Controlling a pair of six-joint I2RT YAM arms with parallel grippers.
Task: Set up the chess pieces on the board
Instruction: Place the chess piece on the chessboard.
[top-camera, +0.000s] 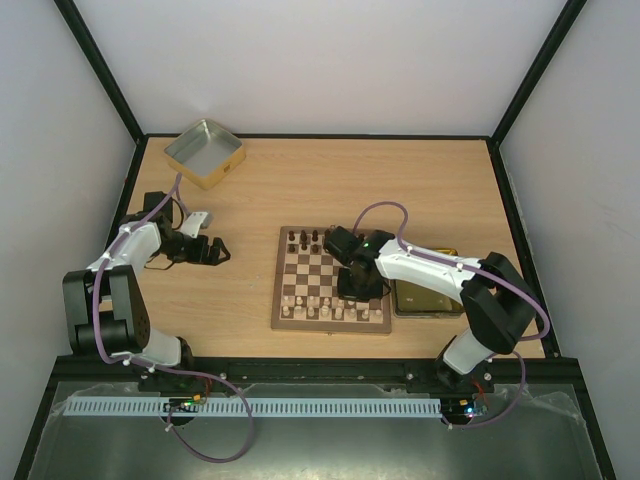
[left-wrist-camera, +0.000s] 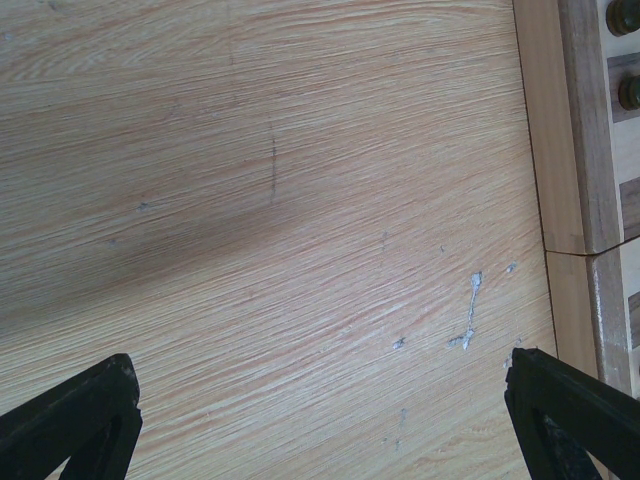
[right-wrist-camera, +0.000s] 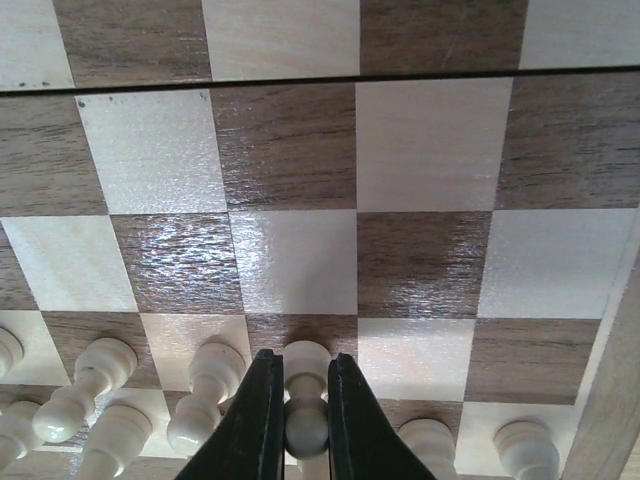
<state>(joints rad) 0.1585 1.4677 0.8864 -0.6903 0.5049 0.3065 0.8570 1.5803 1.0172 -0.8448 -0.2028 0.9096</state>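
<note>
The board (top-camera: 331, 325) lies at the table's middle, with several cream pieces (top-camera: 325, 306) along its near rows and a few dark pieces (top-camera: 304, 239) on its far row. My right gripper (top-camera: 357, 284) is over the board's near right part. In the right wrist view it (right-wrist-camera: 305, 405) is shut on a cream pawn (right-wrist-camera: 306, 385) that stands on a dark square among other cream pawns (right-wrist-camera: 95, 375). My left gripper (top-camera: 212, 252) is open and empty over bare table left of the board; its fingertips (left-wrist-camera: 85, 410) frame wood, and the board's frame (left-wrist-camera: 578, 140) shows at right.
A shallow metal tin tray (top-camera: 204, 153) sits at the far left. A dark flat tray (top-camera: 425, 296) lies right of the board under my right arm. Black frame rails border the table.
</note>
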